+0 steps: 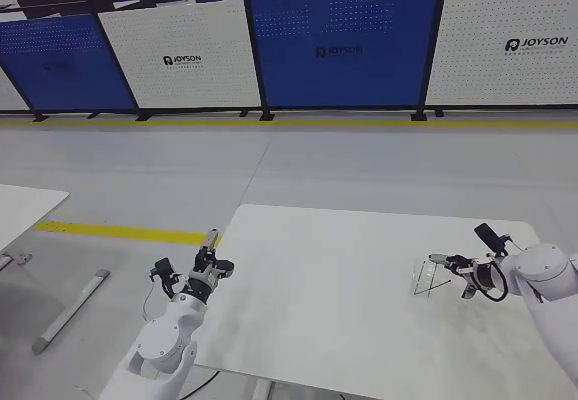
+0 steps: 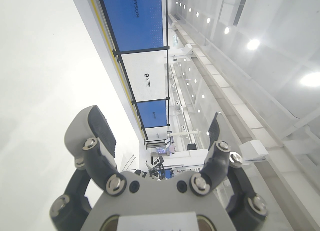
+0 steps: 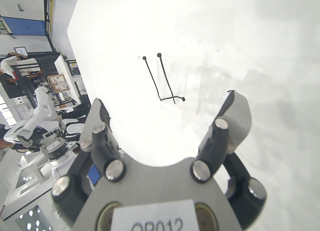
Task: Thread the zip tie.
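Black zip ties (image 3: 165, 77) held up off worktop (image 3: 225, 29) in clear stand. Prob light, thin, springy, slick. Suggest pinch mid-strap, other arm takes head end. L jaws, R jaws: wide open, empty.

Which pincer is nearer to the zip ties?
Right. The right pincer is just beside the zip ties; the left pincer is at the table's opposite edge, far from them.

before me lies a white table (image 1: 329, 300) with rounded corners. a yellow floor line (image 1: 119, 232) runs up to its left edge. far behind stand blue panels (image 1: 344, 50) and white panels (image 1: 179, 55) in black frames. to my left i see a second white table (image 1: 9, 210), and a grey bar (image 1: 69, 310) on the floor near it.
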You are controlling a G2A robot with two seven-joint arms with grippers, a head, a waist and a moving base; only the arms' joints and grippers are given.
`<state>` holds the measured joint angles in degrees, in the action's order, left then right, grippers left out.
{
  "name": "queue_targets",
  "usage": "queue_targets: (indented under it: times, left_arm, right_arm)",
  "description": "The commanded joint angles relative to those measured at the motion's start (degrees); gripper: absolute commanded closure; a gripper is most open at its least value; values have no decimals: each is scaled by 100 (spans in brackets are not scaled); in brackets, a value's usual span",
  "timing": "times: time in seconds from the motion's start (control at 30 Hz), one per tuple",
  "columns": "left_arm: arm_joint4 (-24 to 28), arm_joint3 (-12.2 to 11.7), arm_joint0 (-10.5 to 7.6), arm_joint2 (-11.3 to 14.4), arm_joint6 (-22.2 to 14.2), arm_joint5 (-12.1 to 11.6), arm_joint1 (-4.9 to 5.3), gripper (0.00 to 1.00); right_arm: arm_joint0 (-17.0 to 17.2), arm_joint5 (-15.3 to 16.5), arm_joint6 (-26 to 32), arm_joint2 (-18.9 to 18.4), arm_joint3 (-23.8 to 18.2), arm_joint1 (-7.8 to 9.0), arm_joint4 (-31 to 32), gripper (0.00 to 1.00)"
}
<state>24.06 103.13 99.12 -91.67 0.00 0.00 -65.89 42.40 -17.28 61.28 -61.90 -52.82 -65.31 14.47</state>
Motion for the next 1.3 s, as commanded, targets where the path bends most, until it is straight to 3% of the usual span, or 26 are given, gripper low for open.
queue_targets:
  times: [0.0, 0.03, 0.17, 0.27, 0.3, 0.33, 0.43, 0.5, 0.63, 0.73, 0.77, 0.97, 1.27]
  left_arm:
    - [0, 0, 0, 0, 0, 0, 0, 0]
    - [0, 0, 0, 0, 0, 0, 0, 0]
    - [0, 0, 0, 0, 0, 0, 0, 0]
    - [0, 0, 0, 0, 0, 0, 0, 0]
    - [0, 0, 0, 0, 0, 0, 0, 0]
    - [0, 0, 0, 0, 0, 0, 0, 0]
    - [0, 0, 0, 0, 0, 0, 0, 0]
    - [0, 0, 0, 0, 0, 0, 0, 0]
    - [0, 0, 0, 0, 0, 0, 0, 0]
    - [0, 0, 0, 0, 0, 0, 0, 0]
    - [0, 0, 0, 0, 0, 0, 0, 0]
    - [0, 0, 0, 0, 0, 0, 0, 0]
    - [0, 0, 0, 0, 0, 0, 0, 0]
  right_arm:
    - [5, -15, -8, -24, -41, 18, 47, 0]
    - [17, -8, 30, -37, -72, 28, 53, 0]
    - [28, -103, 109, -70, -153, 73, 211, 56]
    - [15, -151, 253, -46, -185, 93, 307, 76]
    - [10, -185, 291, -30, -178, 94, 332, 75]
    - [1, -214, 311, -9, -173, 94, 364, 81]
    - [-21, -220, 349, 32, -111, 84, 360, 85]
    - [-52, -220, 373, 58, -39, 76, 369, 78]
    - [-141, -220, 367, 109, 104, 56, 406, 85]
    - [-195, -220, 368, 152, 182, 37, 431, 82]
    - [-213, -220, 369, 171, 208, 27, 436, 87]
    - [-310, -220, 383, 270, 354, -23, 484, 78]
    - [-496, -220, 366, 442, 631, -129, 620, 77]
